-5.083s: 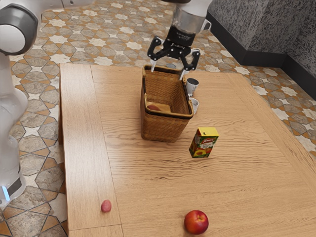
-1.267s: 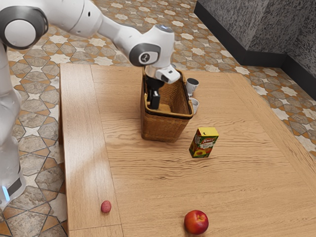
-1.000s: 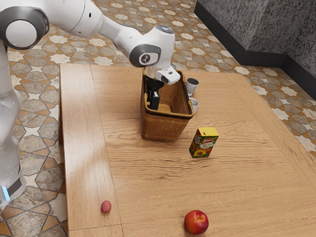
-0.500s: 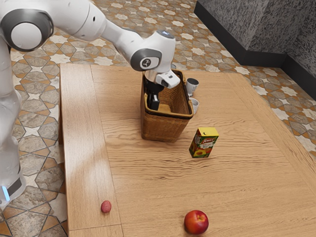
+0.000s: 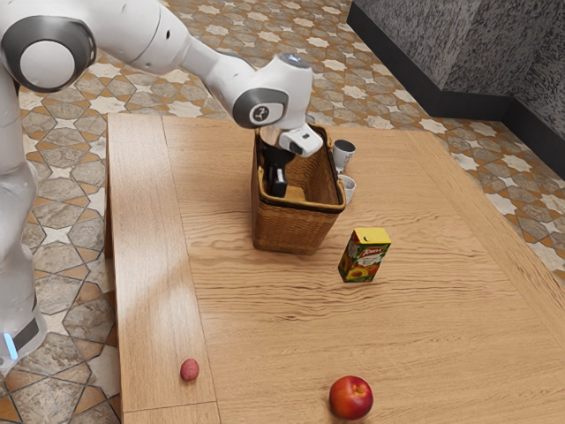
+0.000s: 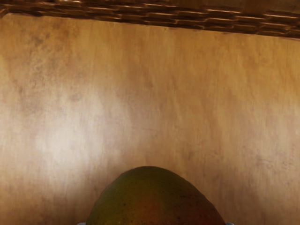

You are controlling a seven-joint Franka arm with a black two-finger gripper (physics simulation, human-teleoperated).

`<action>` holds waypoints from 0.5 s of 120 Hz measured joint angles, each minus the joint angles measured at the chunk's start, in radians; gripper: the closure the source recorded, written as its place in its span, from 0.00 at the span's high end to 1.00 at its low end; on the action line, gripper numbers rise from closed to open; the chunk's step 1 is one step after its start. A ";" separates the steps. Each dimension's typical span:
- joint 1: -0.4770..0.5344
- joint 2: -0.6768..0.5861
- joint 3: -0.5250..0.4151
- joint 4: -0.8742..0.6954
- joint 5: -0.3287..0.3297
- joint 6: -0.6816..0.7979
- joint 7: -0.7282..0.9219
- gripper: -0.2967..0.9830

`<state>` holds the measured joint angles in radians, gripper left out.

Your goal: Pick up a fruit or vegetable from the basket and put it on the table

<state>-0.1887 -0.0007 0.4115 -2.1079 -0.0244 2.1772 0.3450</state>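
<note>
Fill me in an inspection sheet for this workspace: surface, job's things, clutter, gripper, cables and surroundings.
Surface: wooden table, spills: nothing seen
Job's things: basket upright on the table; green-and-red fruit inside it
Clutter: juice carton standing, red fruit, small pink fruit, two white cups by the basket
Gripper: black gripper down in the basket, at the green-and-red fruit; grasp can't be confirmed
Cables: nothing seen
Surroundings: tiled floor, grey wall

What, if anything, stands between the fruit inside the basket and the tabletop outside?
The basket's woven wall stands between the green-and-red fruit and the tabletop. Nothing visible covers the basket's top, apart from the arm reaching in.
</note>
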 joint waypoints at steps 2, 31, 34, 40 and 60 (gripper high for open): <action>0.001 -0.001 -0.001 0.000 0.000 0.002 -0.001 0.45; 0.008 -0.013 -0.002 0.004 0.006 0.020 -0.021 0.45; 0.008 -0.014 -0.002 0.004 0.007 0.021 -0.022 0.45; 0.010 -0.015 -0.001 0.004 0.008 0.022 -0.026 0.45; 0.018 -0.020 0.001 0.016 0.015 0.025 -0.035 0.45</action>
<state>-0.1707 -0.0207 0.4121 -2.0915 -0.0090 2.2023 0.3103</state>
